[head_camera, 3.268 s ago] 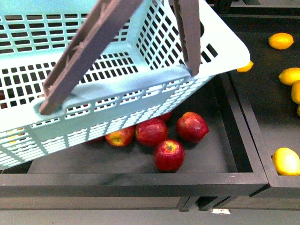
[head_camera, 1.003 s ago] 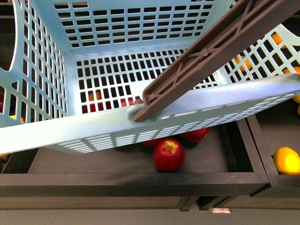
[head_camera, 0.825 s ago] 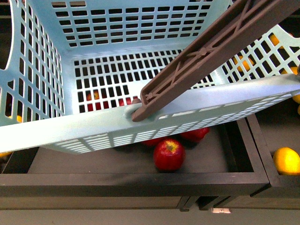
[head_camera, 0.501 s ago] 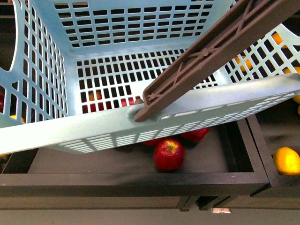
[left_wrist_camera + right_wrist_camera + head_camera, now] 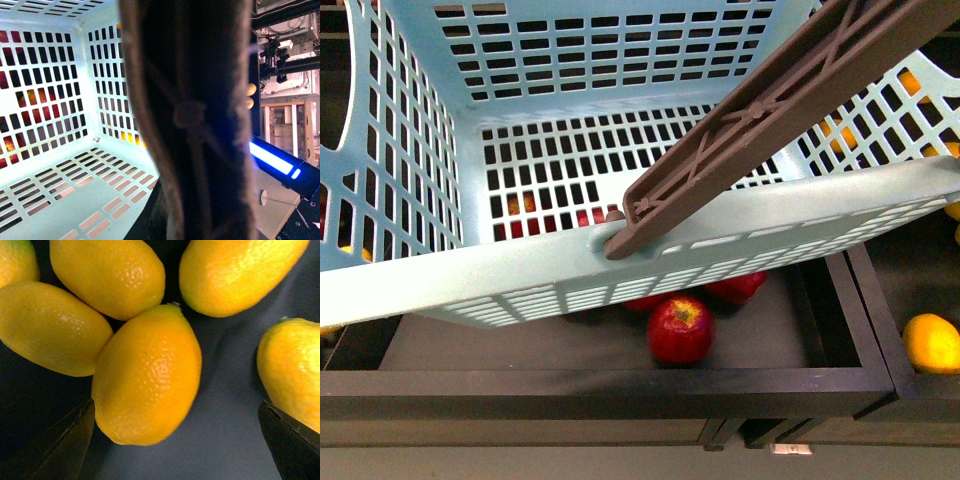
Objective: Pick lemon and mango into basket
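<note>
Lemon (image 5: 147, 375) lying among similar fruit, right gripper (image 5: 175, 445) hovering over it, jaws wide, holding nothing. Basket (image 5: 770, 225) hanging empty by handle (image 5: 770, 110); left gripper hidden, grip undeterminable. Mango not showing. Both fruits remaining.

The right gripper (image 5: 175, 442) faces down with its jaws spread wide, and only its two dark fingertips (image 5: 55, 445) show, far apart. The left gripper's fingers cannot be made out in its own wrist view, so its grip cannot be told.
</note>
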Motion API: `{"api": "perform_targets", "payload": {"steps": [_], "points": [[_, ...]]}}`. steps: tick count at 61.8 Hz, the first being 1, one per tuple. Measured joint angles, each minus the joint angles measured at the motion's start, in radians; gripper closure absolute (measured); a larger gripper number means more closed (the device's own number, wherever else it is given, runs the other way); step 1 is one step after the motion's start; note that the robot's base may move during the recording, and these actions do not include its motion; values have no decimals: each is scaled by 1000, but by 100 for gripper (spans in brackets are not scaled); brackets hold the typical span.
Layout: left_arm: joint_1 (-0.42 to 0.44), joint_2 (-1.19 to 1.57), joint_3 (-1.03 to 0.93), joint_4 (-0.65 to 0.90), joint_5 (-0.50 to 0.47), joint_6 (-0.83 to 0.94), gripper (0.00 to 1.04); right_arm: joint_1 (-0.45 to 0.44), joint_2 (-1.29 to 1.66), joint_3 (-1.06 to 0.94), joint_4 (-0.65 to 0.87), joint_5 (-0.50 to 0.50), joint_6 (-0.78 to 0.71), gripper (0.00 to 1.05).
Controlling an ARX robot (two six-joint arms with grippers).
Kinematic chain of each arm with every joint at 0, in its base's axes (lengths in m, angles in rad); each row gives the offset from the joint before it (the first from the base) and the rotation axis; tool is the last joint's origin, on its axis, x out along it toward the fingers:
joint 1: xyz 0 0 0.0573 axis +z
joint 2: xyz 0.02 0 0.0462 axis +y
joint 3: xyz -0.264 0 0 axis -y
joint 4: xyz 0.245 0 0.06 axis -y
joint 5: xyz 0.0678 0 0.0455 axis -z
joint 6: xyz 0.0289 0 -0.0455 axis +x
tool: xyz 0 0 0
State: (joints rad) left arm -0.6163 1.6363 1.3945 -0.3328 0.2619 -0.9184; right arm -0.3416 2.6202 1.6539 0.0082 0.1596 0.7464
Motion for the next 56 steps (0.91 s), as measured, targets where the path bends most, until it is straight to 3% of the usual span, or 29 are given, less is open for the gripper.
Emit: {"api": "perform_targets", "payload": {"steps": [37,42,52,56], "points": [[0,0,0,0,0,0,100,3,121,223,-99,17,22,9],[0,0,0,0,0,0,100,3,128,234,-106,25,25,16],[0,0,0,0,0,0,100,3,132,227,-103,31,26,41],[0,0,0,0,-1,0,100,3,132,223,-101,31,25,45]]}}
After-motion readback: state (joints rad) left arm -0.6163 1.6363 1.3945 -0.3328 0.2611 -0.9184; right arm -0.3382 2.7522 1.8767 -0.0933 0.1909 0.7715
